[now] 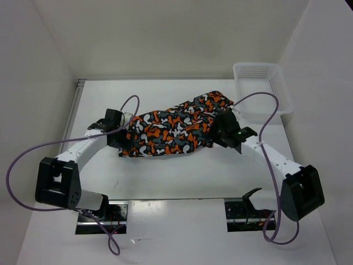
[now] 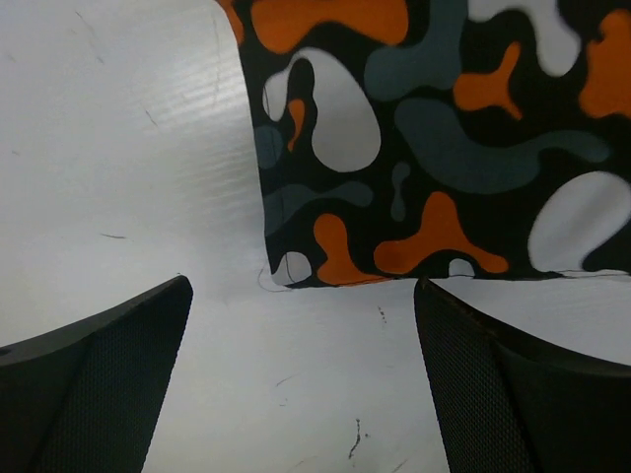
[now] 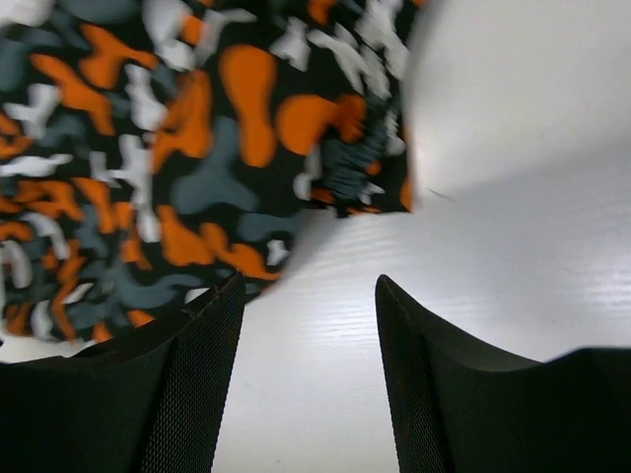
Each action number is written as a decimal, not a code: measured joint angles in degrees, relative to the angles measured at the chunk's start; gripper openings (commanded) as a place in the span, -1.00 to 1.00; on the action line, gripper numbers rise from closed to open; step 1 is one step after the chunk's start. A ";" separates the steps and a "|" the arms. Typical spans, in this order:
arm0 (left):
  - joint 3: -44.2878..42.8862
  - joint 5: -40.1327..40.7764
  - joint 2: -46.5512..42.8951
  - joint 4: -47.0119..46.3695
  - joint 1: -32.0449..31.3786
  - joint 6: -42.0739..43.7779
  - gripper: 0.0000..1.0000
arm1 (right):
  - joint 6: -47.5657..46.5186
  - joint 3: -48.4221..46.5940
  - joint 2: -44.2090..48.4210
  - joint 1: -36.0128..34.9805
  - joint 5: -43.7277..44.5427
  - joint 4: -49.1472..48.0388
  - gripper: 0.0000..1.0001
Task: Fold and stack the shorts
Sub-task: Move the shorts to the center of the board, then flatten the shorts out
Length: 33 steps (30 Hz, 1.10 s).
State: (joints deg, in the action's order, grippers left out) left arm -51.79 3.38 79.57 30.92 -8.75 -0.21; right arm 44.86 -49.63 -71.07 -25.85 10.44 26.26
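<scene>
The shorts, printed in orange, black, grey and white blotches, lie spread on the white table, slanting from lower left to upper right. My left gripper is at their left end, open and empty; in the left wrist view a corner of the shorts lies just ahead of the fingers. My right gripper is at their right lower edge, open and empty; in the right wrist view the shorts lie ahead and left of the fingers, the left finger's tip just over the cloth's edge.
A white plastic mesh basket stands at the table's back right corner. White walls close in the table at left, back and right. Purple cables loop off both arms. Two black mounts sit at the near edge.
</scene>
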 measured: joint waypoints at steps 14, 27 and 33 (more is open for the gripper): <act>4.63 5.25 9.09 -9.42 -3.45 -0.24 -0.22 | 4.79 4.55 -12.83 6.12 -5.35 -11.61 0.21; 2.27 3.26 11.50 -9.14 -1.92 -0.02 -1.00 | 4.63 1.36 -22.82 6.08 -13.75 -18.03 0.07; 2.19 2.78 11.47 -8.41 -1.44 0.00 -1.00 | 4.70 -0.79 -25.92 5.25 -14.38 -19.74 -0.84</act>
State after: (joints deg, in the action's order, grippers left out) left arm -49.60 6.15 91.05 22.50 -10.20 -0.21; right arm 49.56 -50.41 -96.99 -20.60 -3.95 6.52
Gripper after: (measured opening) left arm 0.007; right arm 0.265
